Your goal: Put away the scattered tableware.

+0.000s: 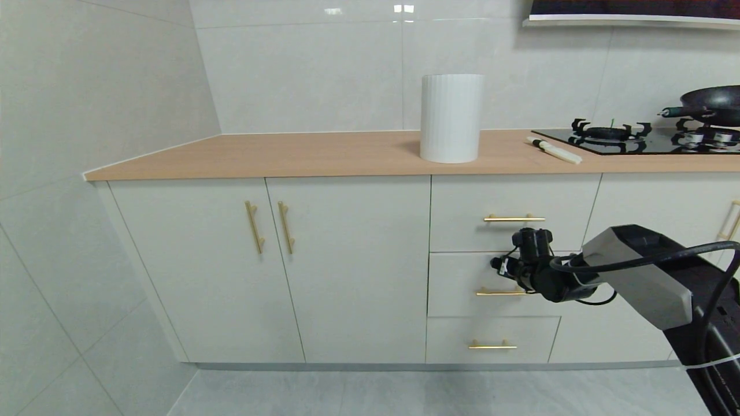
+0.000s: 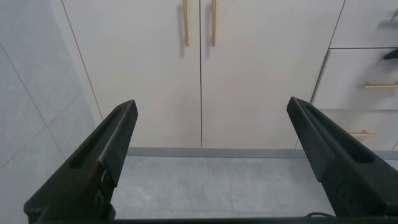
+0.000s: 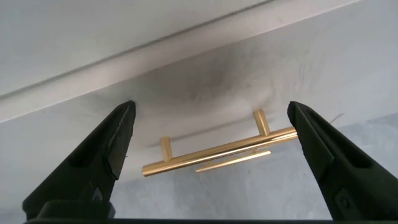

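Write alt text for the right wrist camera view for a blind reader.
The right gripper, fingers open, points at a gold drawer handle on a pale drawer front; the handle sits framed between the two dark fingers.

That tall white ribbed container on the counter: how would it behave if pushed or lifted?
The container stands tall on a flat base, so a push near its top would probably tip it. Its vertical ribs likely aid grip. It may be ceramic, so possibly heavy and breakable.

The pale utensil [image 1: 554, 149] is too small to identify.
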